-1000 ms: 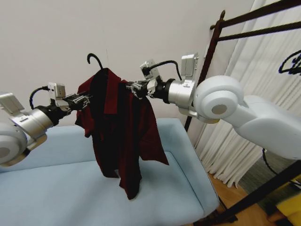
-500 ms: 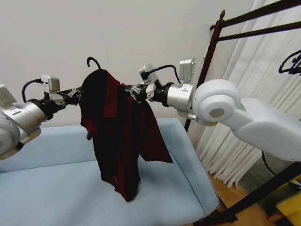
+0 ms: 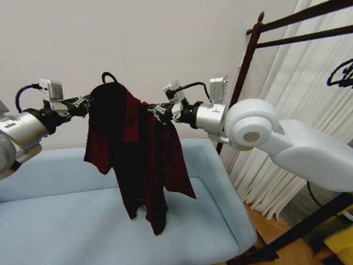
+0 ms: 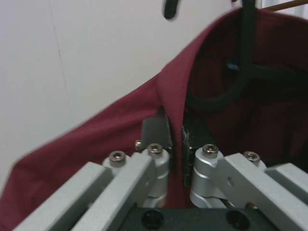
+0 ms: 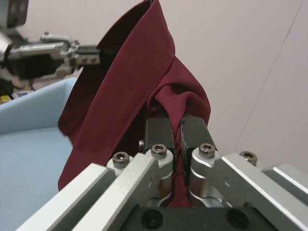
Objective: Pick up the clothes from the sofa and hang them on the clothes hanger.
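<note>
Swung farther outward, the left end effector (image 3: pixel 87 101), like the right end effector (image 3: pixel 154 109), is pinching a shoulder of the red shirt (image 3: pixel 138 160) to keep it spread between them.

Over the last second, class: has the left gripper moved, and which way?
Yes. The left gripper, shut on the shirt, has risen and shifted toward the robot's left, away from the rack post, which stays put.
</note>
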